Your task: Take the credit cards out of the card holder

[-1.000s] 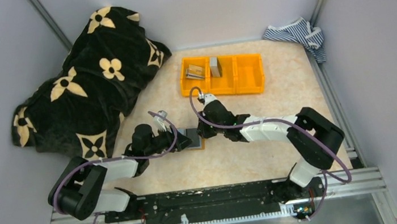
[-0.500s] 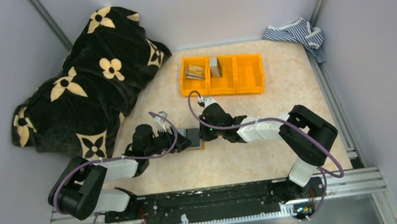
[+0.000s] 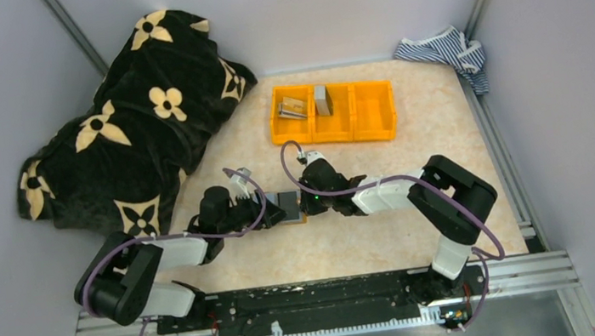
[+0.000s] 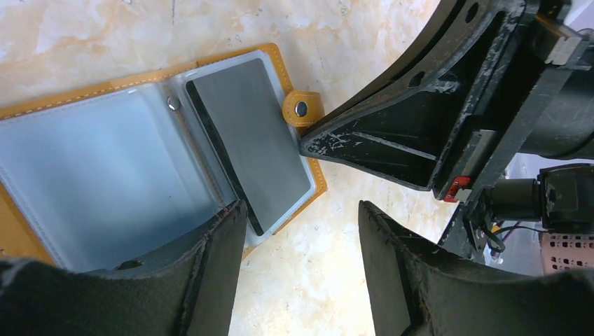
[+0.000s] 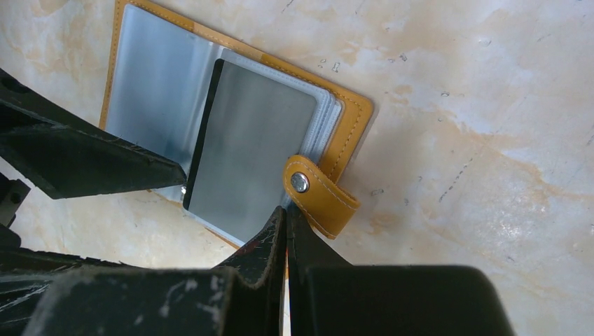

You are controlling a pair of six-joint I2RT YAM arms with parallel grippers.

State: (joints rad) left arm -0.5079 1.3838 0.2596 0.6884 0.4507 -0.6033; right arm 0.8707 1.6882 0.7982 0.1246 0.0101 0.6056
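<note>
The card holder (image 3: 289, 207) lies open on the table between my two grippers, orange-tan outside with grey-blue clear sleeves (image 4: 105, 168). A dark grey card (image 4: 249, 140) sits in its right-hand sleeve, also seen in the right wrist view (image 5: 252, 161). The snap tab (image 5: 319, 196) sticks out beside it. My left gripper (image 4: 301, 217) is open, one finger (image 4: 210, 266) resting on the sleeves, the other over bare table. My right gripper (image 5: 286, 213) is shut, its tips touching the holder's edge beside the tab; nothing shows between them.
An orange three-compartment bin (image 3: 373, 111) stands behind, with cards (image 3: 294, 106) and a grey item (image 3: 321, 99) in its left part. A black flowered blanket (image 3: 134, 119) lies at far left. A striped cloth (image 3: 442, 49) lies in the far right corner.
My right arm has moved down, bringing its shut tips to the card holder's edge. The left arm and the holder have barely moved.
</note>
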